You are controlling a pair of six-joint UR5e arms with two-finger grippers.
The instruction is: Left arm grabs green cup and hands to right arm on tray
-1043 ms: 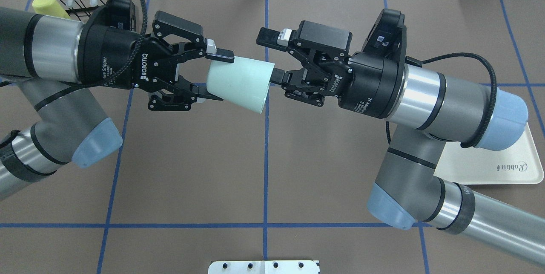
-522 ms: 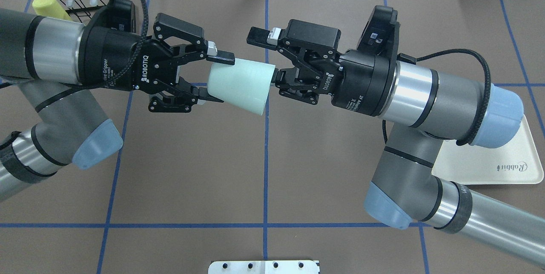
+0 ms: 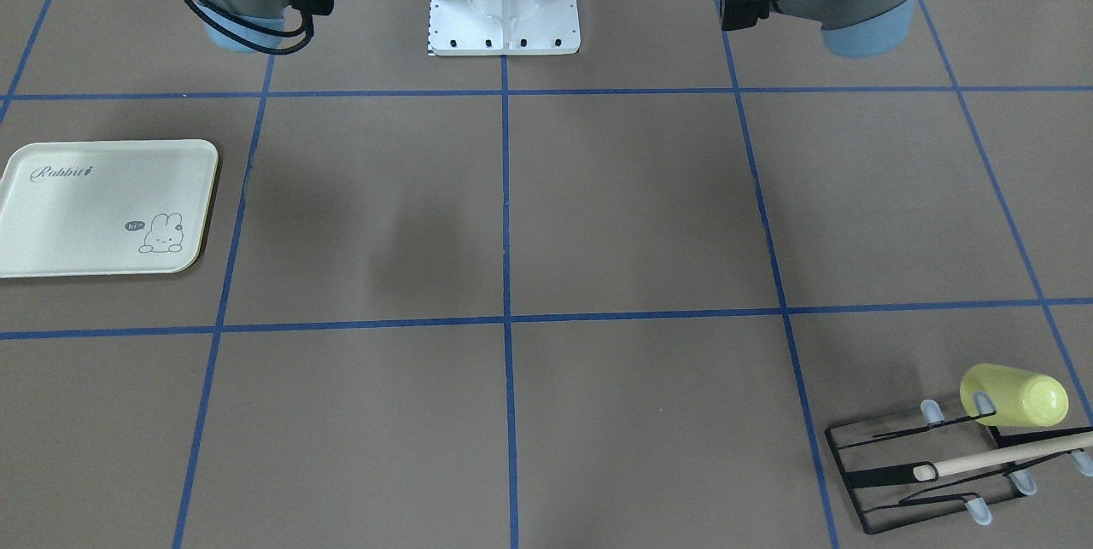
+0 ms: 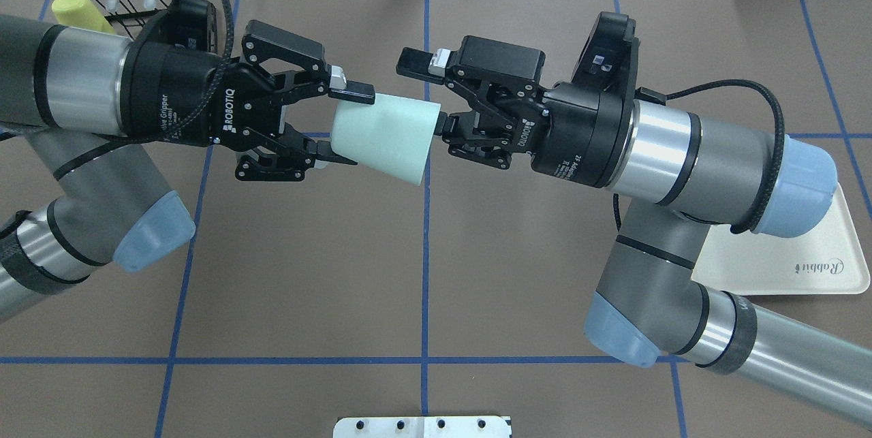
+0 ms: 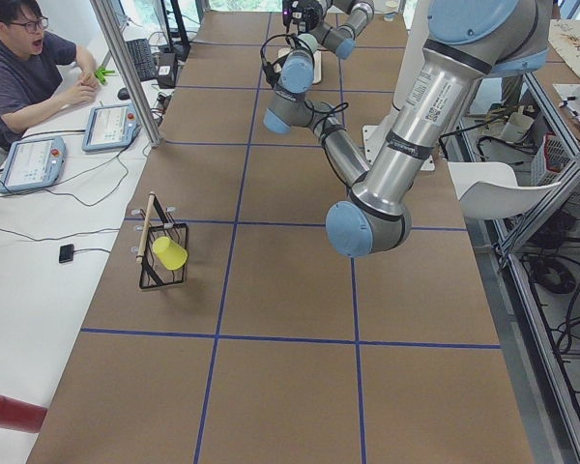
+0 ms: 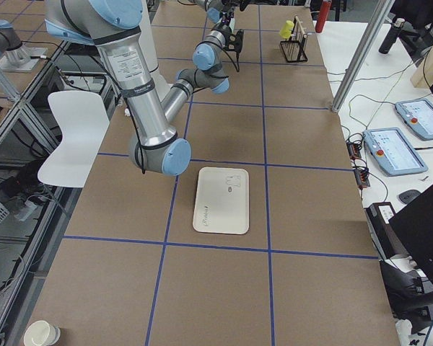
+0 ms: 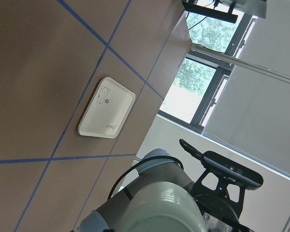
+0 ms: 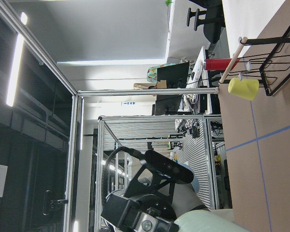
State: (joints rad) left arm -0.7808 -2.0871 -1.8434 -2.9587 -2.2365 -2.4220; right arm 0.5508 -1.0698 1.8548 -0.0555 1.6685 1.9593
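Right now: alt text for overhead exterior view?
The left gripper holds the green cup sideways by its narrow end over the table's middle, mouth toward the right gripper, which is open at the rim. The tray lies lower right, partly under the right arm; a yellow-green cup sits on a rack top left.

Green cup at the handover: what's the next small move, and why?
Probably close the right gripper. It is open, with one finger above the cup's wide end and the other at its mouth, so they seem to straddle the wall. The left gripper is shut on the narrow end, holding the cup in mid-air; it should let go only afterwards.
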